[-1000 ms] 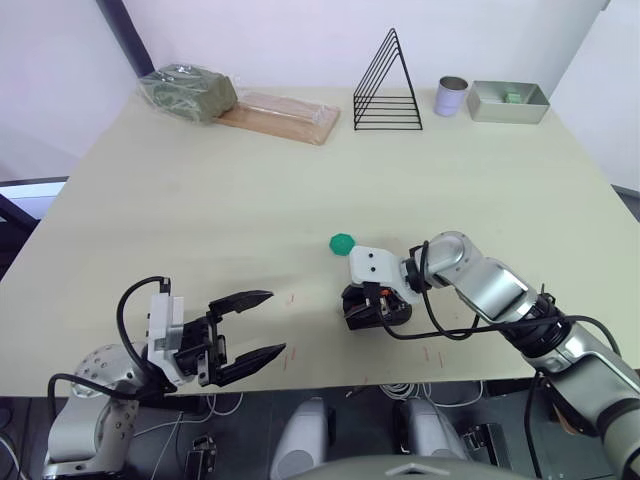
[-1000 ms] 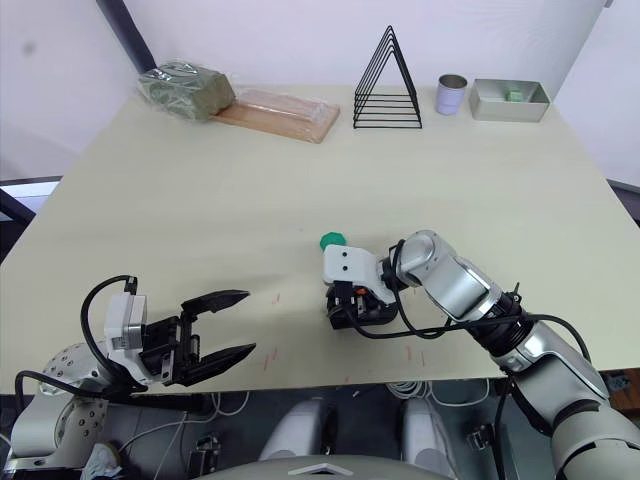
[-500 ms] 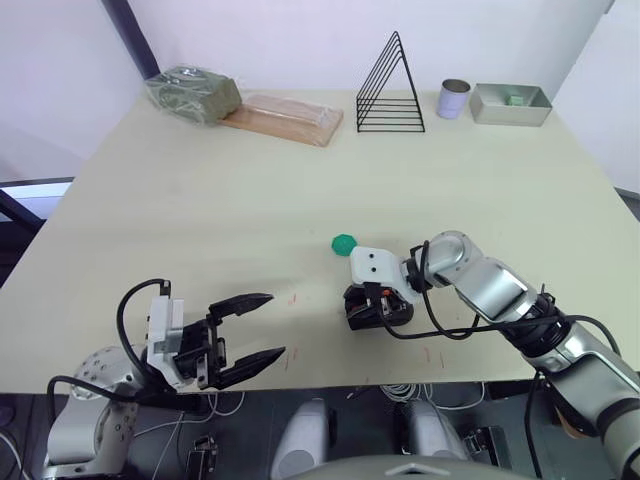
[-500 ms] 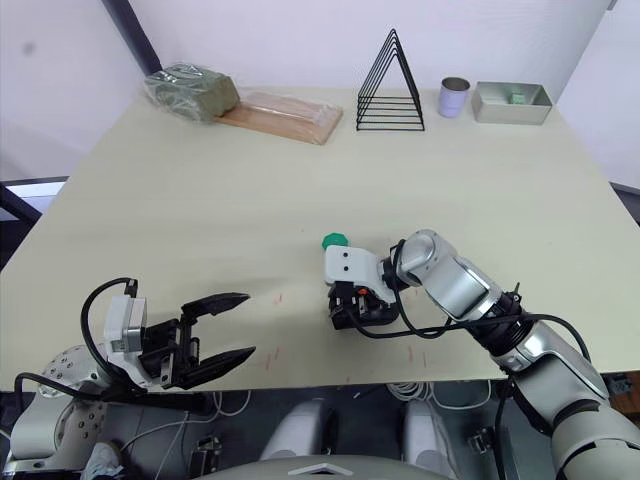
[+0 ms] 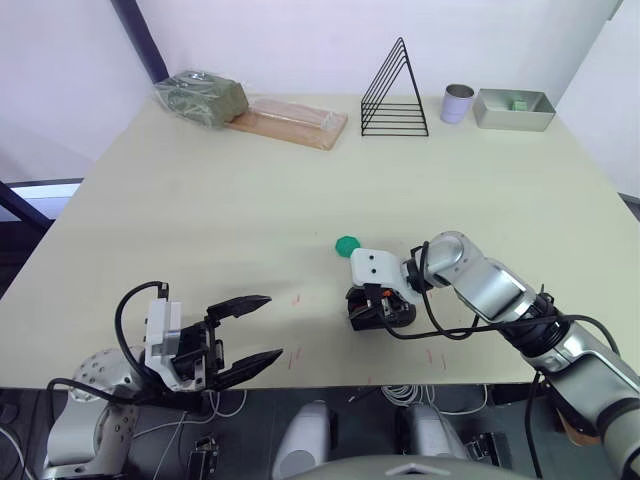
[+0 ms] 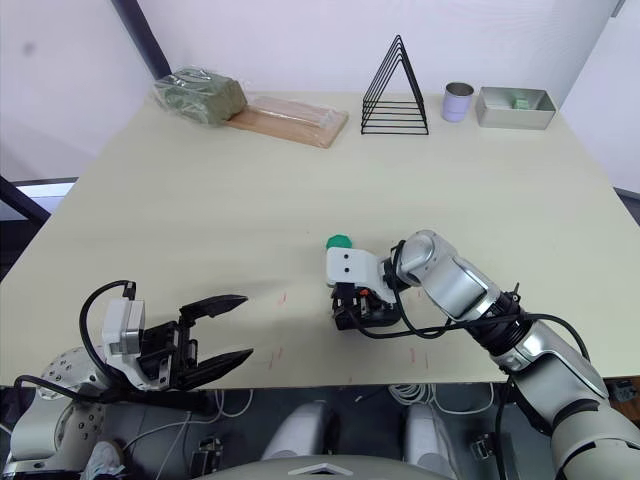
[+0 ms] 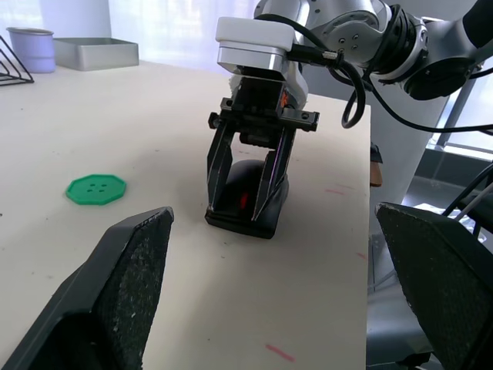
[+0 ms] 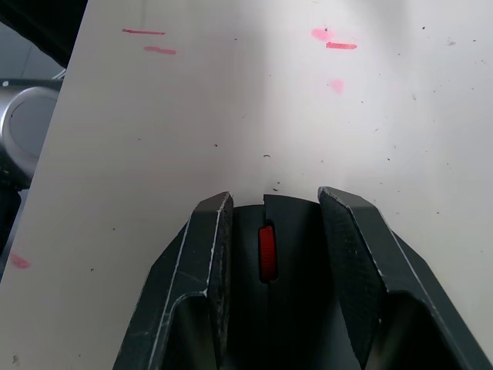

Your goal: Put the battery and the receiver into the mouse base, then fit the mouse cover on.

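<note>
Here the right gripper (image 7: 250, 193) straddles the mouse (image 7: 248, 202) near the table's (image 5: 250, 200) near edge — fingers either side, seemingly clamped on it; the left gripper (image 5: 245, 332) gapes empty, well to the left.

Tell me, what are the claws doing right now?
Right claw straddles the mouse, fingers either side. Left claw open, near table's front edge. Green disc sits clear behind.
</note>
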You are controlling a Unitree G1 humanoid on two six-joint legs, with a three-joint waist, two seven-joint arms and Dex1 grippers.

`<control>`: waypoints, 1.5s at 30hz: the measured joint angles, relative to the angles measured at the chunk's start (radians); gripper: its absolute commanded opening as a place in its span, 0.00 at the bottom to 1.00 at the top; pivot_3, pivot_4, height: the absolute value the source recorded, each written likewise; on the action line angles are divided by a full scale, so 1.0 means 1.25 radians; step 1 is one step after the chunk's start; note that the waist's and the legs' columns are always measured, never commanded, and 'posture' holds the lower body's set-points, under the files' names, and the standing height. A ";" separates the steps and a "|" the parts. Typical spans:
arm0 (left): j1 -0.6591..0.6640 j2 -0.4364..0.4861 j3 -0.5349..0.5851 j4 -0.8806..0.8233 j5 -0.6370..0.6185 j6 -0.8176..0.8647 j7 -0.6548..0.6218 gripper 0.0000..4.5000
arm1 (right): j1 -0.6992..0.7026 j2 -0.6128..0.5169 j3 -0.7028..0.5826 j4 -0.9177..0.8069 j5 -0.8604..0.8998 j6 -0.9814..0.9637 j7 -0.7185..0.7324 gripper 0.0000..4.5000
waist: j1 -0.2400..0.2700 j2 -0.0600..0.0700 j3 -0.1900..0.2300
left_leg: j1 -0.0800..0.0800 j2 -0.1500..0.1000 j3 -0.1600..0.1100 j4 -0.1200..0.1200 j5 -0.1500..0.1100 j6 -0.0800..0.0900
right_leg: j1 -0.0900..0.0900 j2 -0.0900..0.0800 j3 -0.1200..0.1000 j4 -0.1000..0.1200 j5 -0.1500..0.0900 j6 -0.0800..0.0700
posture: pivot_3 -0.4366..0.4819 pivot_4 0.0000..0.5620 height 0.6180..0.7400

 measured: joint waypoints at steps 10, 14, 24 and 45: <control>0.000 0.000 0.002 0.004 0.000 -0.007 -0.007 1.00 | 0.009 0.003 -0.001 0.002 0.009 0.026 0.007 0.40 | 0.001 0.000 -0.002 | 0.000 0.000 0.000 0.000 0.000 0.000 | 0.000 0.000 0.000 -0.001 0.000 0.000 | 0.48 0.27 1.00; 0.000 0.001 0.002 0.007 0.000 -0.008 -0.009 1.00 | 0.009 0.005 -0.001 0.004 0.009 0.026 0.007 0.40 | 0.000 0.000 -0.002 | 0.000 0.000 0.000 -0.001 0.000 0.000 | 0.000 0.000 -0.001 -0.001 0.000 0.000 | 0.48 0.27 1.00; 0.000 0.001 0.003 0.008 0.000 -0.010 -0.010 1.00 | 0.056 0.023 -0.054 0.005 0.027 -0.017 -0.028 0.40 | 0.000 0.002 -0.001 | -0.001 0.000 -0.001 -0.001 0.000 0.000 | 0.000 0.000 -0.001 -0.003 0.000 0.000 | 0.48 0.27 1.00; -0.030 0.006 0.004 0.008 -0.001 0.001 -0.008 1.00 | 0.308 -0.068 -0.419 -0.338 0.311 0.024 -0.084 0.40 | -0.003 -0.006 0.016 | -0.005 0.000 0.000 -0.012 0.000 0.000 | -0.005 0.000 -0.001 -0.011 0.000 -0.001 | 0.48 0.27 1.00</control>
